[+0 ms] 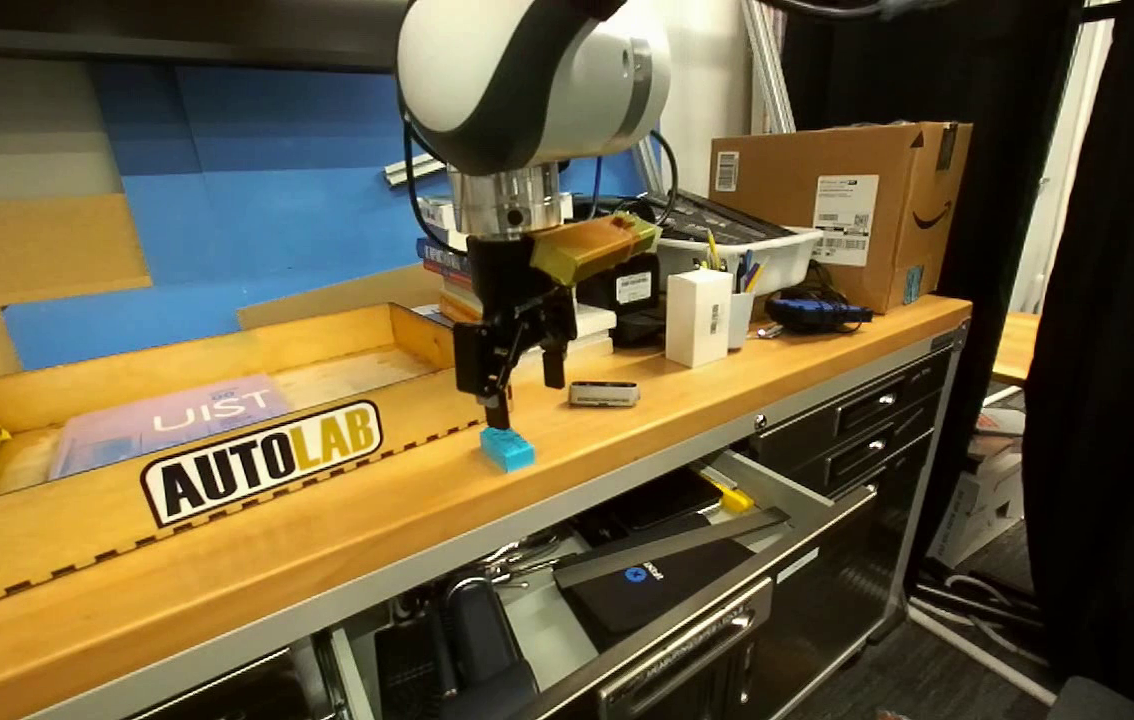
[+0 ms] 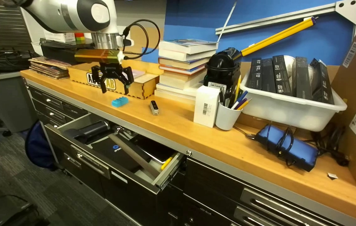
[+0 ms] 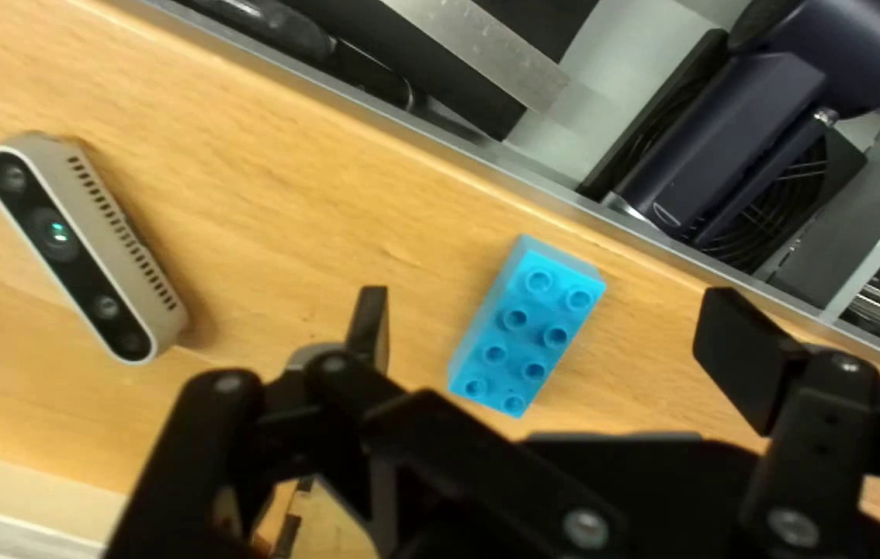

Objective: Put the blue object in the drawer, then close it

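Hovering with the claw (image 2: pixel 115 89) spread wide and gripping nothing, above and apart from the small light-blue block (image 3: pixel 527 330), lying on the workbench (image 3: pixel 277 210) roughly below. Judging from that, preparing the pick-up, leaving placing and closing for later. Likely needing a modest wrist turn to square up with the slanting long sides, then descending and squeezing. Finding the black metal drawer (image 2: pixel 134 175) open, lower than the claw and past the workbench's front edge. Noting smooth plastic on the block, forming an oblong with two rows of round studs; fine-grained, honey-coloured wood under it; and, to one side of the claw, a rounded grey camera bar (image 3: pixel 79 248) with a dark, glassy-looking face. Glimpsing inside the drawer a flat metal strip (image 3: pixel 490 48).
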`<action>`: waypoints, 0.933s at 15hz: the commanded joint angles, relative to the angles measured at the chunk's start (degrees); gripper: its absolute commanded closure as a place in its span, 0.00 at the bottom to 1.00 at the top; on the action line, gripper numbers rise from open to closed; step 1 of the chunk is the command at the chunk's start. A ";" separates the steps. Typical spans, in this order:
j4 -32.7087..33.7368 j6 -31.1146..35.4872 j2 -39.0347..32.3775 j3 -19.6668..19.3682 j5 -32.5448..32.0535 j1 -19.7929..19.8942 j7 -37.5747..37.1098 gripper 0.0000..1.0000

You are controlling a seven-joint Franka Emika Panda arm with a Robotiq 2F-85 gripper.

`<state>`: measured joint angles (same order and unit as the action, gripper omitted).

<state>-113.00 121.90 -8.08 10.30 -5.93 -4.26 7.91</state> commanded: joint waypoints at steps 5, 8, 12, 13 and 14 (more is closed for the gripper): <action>8.00 -2.78 -8.61 -0.17 10.01 -0.27 7.51 0.00; 7.64 -2.90 -9.33 -1.40 6.42 -1.35 3.23 0.00; 6.00 -1.28 -8.32 -2.71 3.42 -1.85 -2.66 0.42; 5.81 -1.31 -8.17 -2.97 2.87 -1.93 -3.85 0.51; 5.64 -1.34 -8.04 -3.14 2.58 -1.99 -4.88 0.58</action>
<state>-107.37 120.61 -16.67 8.56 -1.83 -4.93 6.70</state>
